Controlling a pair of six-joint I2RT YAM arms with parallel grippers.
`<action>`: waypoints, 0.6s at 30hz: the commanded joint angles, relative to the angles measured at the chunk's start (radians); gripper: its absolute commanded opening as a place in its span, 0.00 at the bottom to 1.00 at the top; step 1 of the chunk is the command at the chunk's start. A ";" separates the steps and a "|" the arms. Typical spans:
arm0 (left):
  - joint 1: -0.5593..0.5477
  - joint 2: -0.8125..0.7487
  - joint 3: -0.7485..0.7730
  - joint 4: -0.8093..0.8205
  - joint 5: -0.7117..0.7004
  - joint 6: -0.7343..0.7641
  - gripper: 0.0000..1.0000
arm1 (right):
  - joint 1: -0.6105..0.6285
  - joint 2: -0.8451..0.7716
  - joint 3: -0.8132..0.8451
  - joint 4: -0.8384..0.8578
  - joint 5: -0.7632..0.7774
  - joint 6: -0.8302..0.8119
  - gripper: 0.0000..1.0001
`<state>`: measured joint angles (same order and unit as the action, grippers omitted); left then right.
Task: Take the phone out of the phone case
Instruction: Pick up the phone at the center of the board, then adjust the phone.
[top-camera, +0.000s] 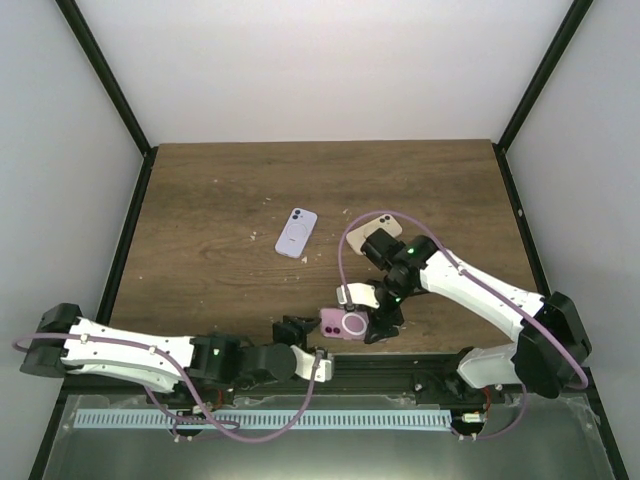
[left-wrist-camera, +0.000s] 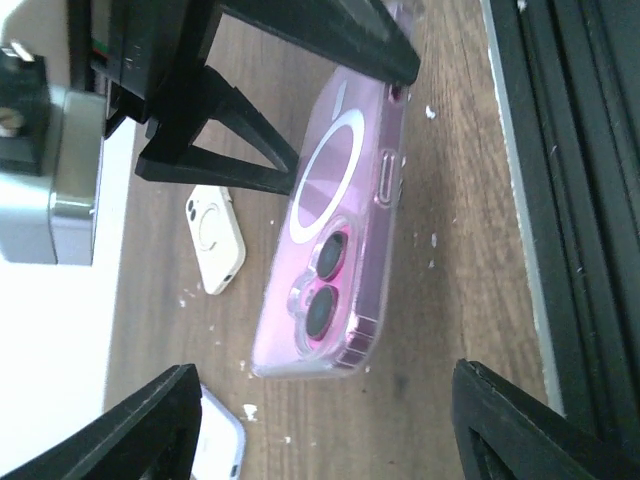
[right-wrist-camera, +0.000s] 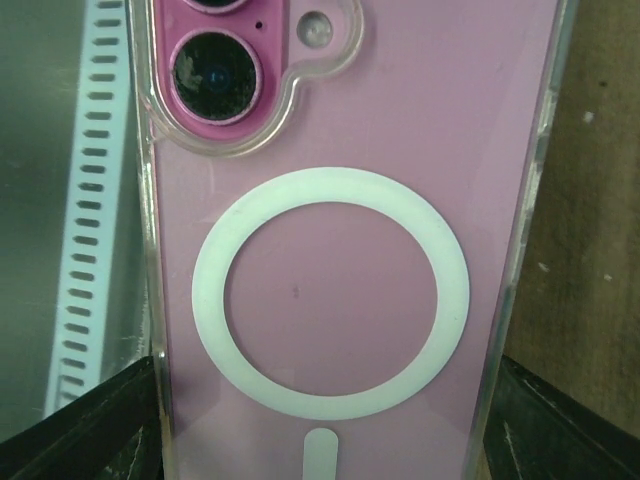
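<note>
My right gripper (right-wrist-camera: 328, 405) pinches the phone (right-wrist-camera: 340, 120) across its width. Its camera end points at my left gripper (left-wrist-camera: 325, 385), whose fingers are spread and not touching.

**Robotics laboratory, enclosed test cell.** Plain white wall panels (top-camera: 320, 70) set in black frame posts (top-camera: 105, 75) box in a wooden table (top-camera: 200, 220). Two white-and-black robot arms, the left arm (top-camera: 140, 355) and the right arm (top-camera: 480, 290), are mounted on a black rail (top-camera: 400, 372) at the table's near edge. Purple cables (top-camera: 343, 262) loop along them, and a slotted white strip (top-camera: 260, 420) runs below. The right arm's fingers (right-wrist-camera: 90, 430) clasp a pink phone (top-camera: 343, 323) in a clear phone case (left-wrist-camera: 383, 290).
</note>
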<state>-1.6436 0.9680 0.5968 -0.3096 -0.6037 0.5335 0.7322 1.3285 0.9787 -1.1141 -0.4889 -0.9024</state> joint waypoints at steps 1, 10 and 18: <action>-0.006 0.024 -0.039 0.137 -0.075 0.224 0.67 | 0.039 0.001 0.040 -0.028 -0.085 0.025 0.56; -0.008 0.149 -0.042 0.235 -0.106 0.342 0.36 | 0.065 0.002 0.038 -0.029 -0.131 0.043 0.56; -0.009 0.119 -0.052 0.251 -0.116 0.339 0.01 | 0.067 -0.005 0.056 -0.053 -0.153 0.038 0.71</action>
<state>-1.6569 1.1210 0.5522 -0.0925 -0.7067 0.9115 0.7853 1.3380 0.9798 -1.1641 -0.5915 -0.8505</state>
